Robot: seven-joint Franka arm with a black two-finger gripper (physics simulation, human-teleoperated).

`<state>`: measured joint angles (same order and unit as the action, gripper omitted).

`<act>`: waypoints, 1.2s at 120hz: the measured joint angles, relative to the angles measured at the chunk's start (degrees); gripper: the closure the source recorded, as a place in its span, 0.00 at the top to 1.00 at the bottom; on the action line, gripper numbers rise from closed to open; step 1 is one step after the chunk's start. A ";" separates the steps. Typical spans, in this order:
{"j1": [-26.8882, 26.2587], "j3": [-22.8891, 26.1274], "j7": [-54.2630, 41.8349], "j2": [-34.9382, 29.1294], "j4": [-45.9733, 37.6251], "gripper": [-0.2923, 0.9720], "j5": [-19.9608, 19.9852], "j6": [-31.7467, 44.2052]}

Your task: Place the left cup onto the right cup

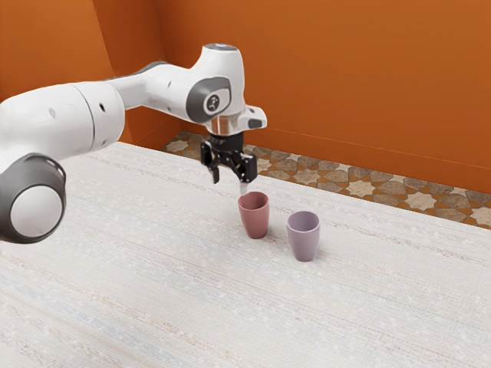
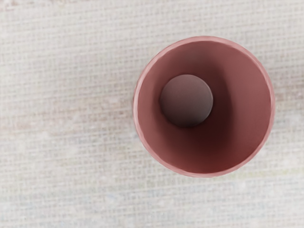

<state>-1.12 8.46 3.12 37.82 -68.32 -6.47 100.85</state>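
Two cups stand upright on the pale table (image 1: 153, 261). The dusty-red cup (image 1: 254, 214) is toward the exterior view's left, and a mauve cup (image 1: 303, 234) stands a short gap to its right. My gripper (image 1: 229, 179) hangs open just above and behind the red cup's rim, with nothing between its fingers. In the wrist view I look straight down into the red cup (image 2: 204, 107), its round bottom visible, standing empty on the table.
Beyond the table's far edge lies a patterned tile floor (image 1: 368, 180) backed by orange walls (image 1: 345, 69). Bare tabletop stretches in front of and to both sides of the cups.
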 joint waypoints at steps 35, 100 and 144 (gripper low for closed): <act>0.96 0.23 -1.28 3.50 3.46 0.69 -0.08 0.01; 2.84 5.61 -3.22 10.48 10.74 0.67 -4.35 0.02; 5.60 8.91 -3.85 13.46 12.68 0.66 -7.89 0.10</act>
<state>4.48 17.37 -0.73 51.27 -55.63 -14.36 100.95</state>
